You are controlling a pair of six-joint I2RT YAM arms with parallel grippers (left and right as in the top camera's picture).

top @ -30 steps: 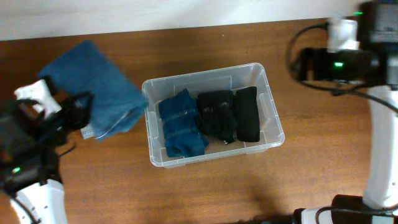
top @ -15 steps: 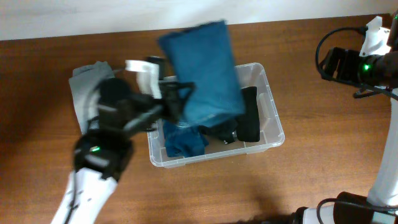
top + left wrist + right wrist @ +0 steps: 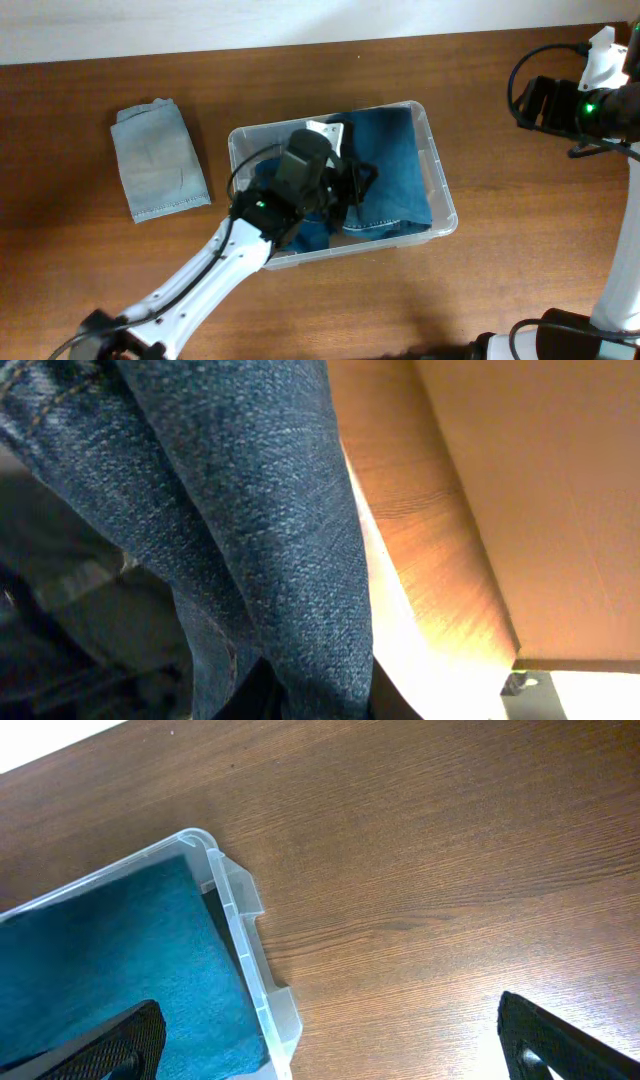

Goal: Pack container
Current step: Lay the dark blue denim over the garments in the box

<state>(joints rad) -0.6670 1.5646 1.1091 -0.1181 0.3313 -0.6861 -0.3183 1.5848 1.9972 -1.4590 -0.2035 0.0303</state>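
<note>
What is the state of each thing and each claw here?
container, open, no lid, holding clothes.
blue denim, lying inside the container.
grey cloth, folded, outside the container.
left claw, at the denim, grip unclear.
right claw, open, empty.

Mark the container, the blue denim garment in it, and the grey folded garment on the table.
container (image 3: 441, 180), overhead view, rim of its right wall.
blue denim garment (image 3: 388, 165), overhead view, middle of the visible denim.
grey folded garment (image 3: 158, 162), overhead view, centre of its top face.
</note>
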